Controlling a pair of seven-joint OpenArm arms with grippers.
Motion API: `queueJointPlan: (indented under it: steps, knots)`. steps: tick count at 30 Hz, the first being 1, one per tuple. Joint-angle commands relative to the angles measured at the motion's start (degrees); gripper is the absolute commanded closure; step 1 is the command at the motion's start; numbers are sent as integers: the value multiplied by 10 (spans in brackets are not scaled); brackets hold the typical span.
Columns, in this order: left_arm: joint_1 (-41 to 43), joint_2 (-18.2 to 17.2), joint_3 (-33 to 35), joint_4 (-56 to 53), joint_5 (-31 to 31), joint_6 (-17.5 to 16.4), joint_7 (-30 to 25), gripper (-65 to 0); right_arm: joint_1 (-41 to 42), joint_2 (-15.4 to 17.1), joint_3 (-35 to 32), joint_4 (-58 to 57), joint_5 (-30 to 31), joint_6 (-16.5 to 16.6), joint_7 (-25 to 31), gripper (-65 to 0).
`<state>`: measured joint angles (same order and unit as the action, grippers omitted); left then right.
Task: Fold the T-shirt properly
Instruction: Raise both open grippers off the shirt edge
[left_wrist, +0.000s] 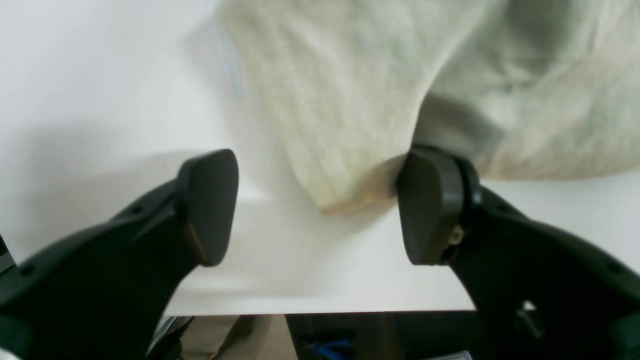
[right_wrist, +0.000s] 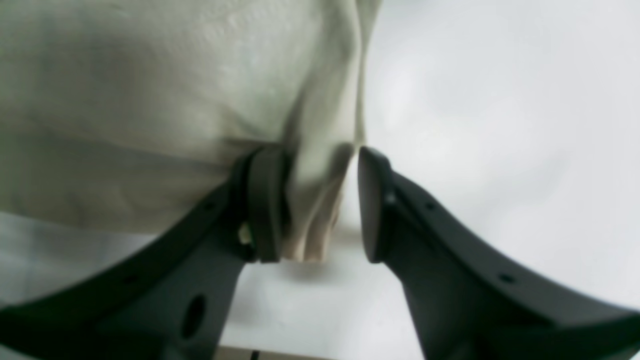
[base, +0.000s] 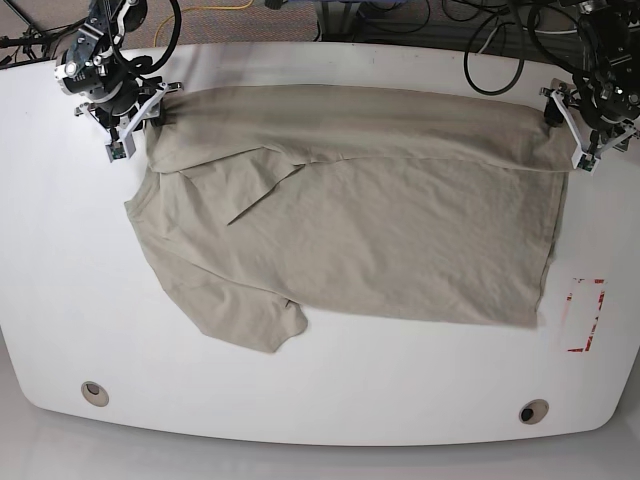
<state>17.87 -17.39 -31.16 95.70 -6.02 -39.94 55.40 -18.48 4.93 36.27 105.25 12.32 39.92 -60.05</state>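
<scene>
T-shirt (base: 360, 230) covers table (base: 60, 300) middle (cables beyond far edge); near strip bare.

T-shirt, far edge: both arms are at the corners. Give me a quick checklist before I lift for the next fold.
1. Right gripper on cloth: a bunched corner of the T-shirt sits between the fingers, but a gap shows on one side. Firm grip: cannot tell.
2. Left gripper on cloth: jaws wide apart, the corner only touches one finger. Not ok.
3. Far edge already folded over as a band across the shirt: ok.
4. Near sleeve lying flat on the table: ok.
5. Shirt fully on the table, nothing hanging off: ok.
6. Red-marked rectangle clear of cloth: ok.
</scene>
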Motion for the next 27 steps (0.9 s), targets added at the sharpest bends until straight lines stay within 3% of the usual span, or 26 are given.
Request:
queueJointPlan:
  steps: [1, 8, 27]
  knots:
    - [12, -16, -3, 6, 4, -1, 2, -464, 0, 9, 3, 9, -10, 1, 8, -254]
    - [25, -20, -4, 8, 4, -1, 2, -464, -6, 9, 3, 13, -42, 1, 5, -200]
    - [120, -32, -8, 33, 2, -1, 2, -464, -82, 8, 2, 72, -54, 1, 5, -220]
